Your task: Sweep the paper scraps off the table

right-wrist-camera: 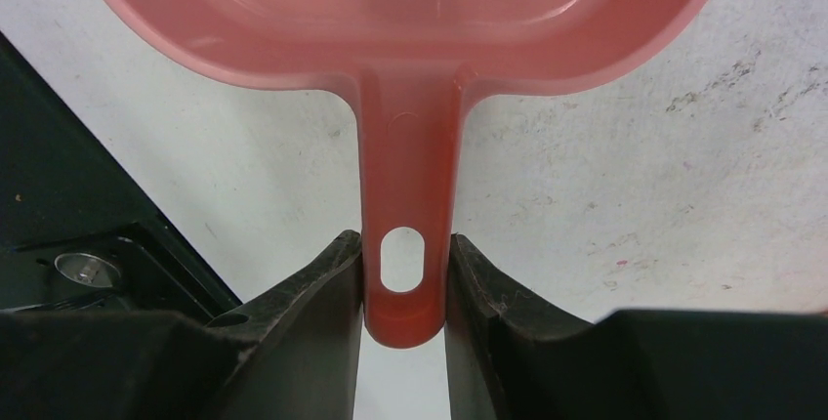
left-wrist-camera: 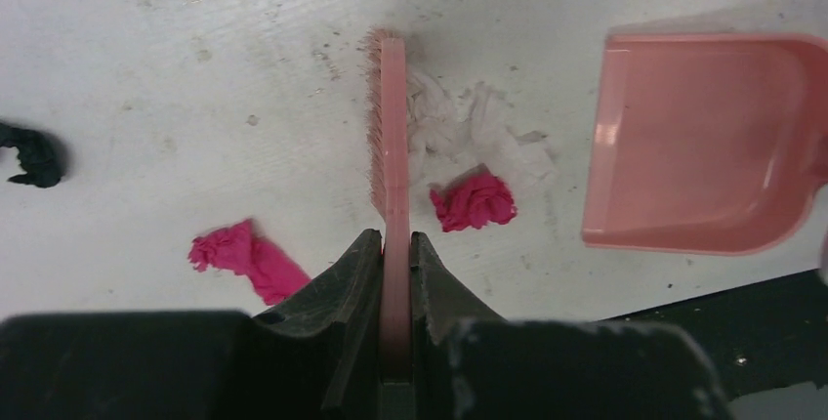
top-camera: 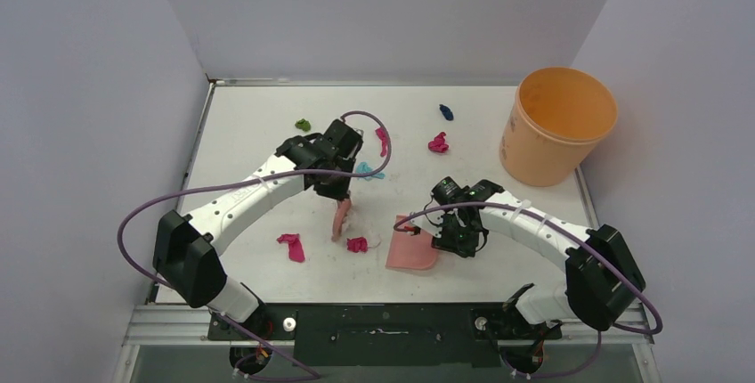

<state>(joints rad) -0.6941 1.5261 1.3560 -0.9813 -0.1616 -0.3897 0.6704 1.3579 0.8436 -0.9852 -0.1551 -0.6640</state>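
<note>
Nearest us, at six o'clock, our right gripper (right-wrist-camera: 403,283) clamps the dustpan (top-camera: 412,245) handle, and the pan looks empty. At its nine o'clock our left gripper (left-wrist-camera: 395,273) pinches the brush (left-wrist-camera: 388,127), with a pink wad (left-wrist-camera: 475,200) between brush and pan. Other paper scraps (top-camera: 437,142) dot the table (top-camera: 249,116) toward twelve. We judge the sweeping barely begun.

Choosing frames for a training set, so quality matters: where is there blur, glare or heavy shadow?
Top external: evenly lit and sharp, only soft shadows on the table. Left wrist: brush and magenta scrap crisp, left gripper dark and soft near the lens, small highlight on the dustpan. Right wrist: dustpan handle sharp, right gripper dark, mild sheen inside the pan.
</note>
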